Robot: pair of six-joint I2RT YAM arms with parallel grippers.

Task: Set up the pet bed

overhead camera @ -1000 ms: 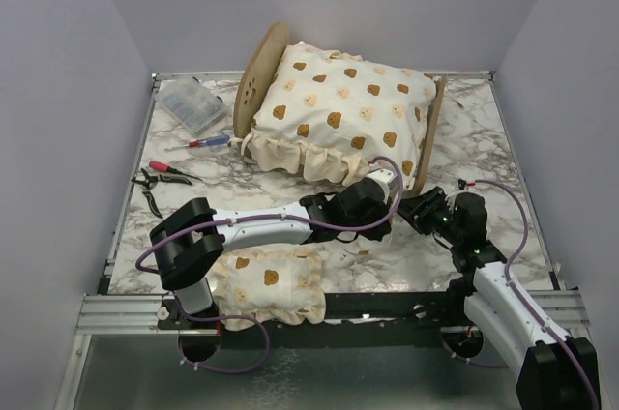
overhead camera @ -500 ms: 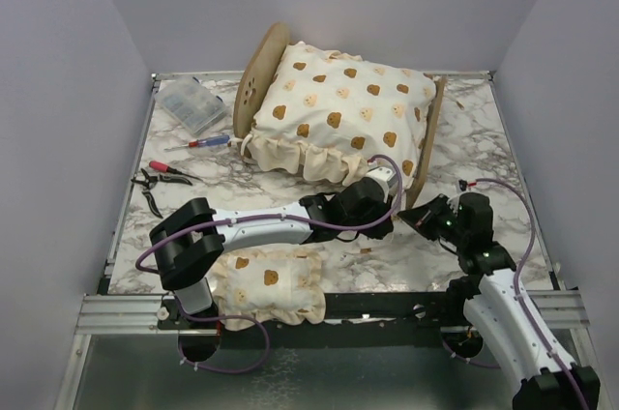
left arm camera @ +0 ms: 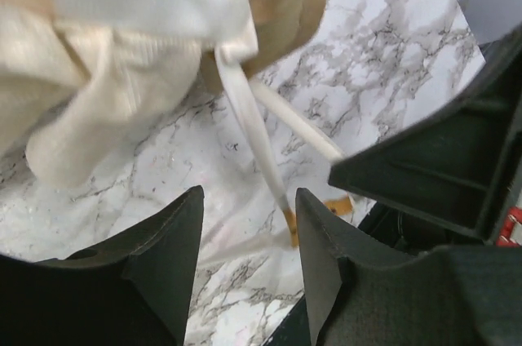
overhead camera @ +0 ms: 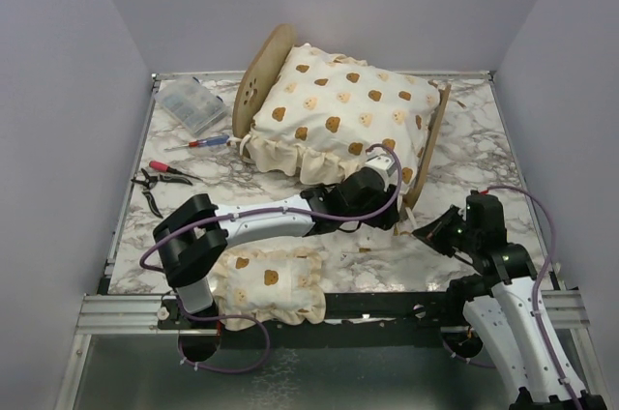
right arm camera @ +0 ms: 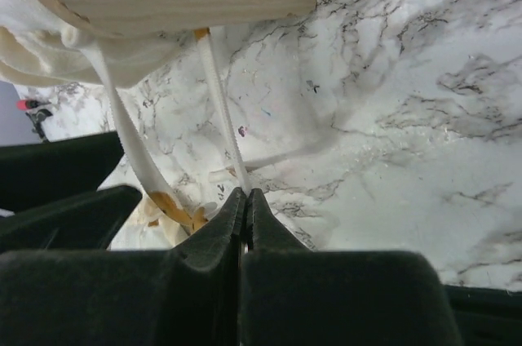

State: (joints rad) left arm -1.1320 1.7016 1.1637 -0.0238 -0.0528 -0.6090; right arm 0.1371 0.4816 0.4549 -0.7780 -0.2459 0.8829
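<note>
Plywood pet bed (overhead camera: 427, 166) parked toward the far middle of the marble worktop (overhead camera: 488, 154), looking tilted rather than flat. Round headboard (overhead camera: 257, 81) on the left side, footboard (overhead camera: 437, 120) on the right. Big cream bear-print cushion (overhead camera: 338, 105) piled on top, ruffle hanging over the near side.

Left gripper (overhead camera: 385, 181) tucked right up against the near right corner of the bed, under the ruffle. Jaws apart in the wrist view, so released, with a flat cream ribbon (left arm camera: 249, 130) hanging down into the gap and not pinched.

Right gripper (right arm camera: 243, 201) just near-right of that corner, low over the marble, clamped tight on a thin cream cord (right arm camera: 220, 109) running up to the wooden board.

Matching little pillow (overhead camera: 266, 279) at the near edge, left of centre. Clear parts box (overhead camera: 191, 105) in the far left corner, screwdriver (overhead camera: 205, 142) and pliers (overhead camera: 160, 176) along the left edge.
</note>
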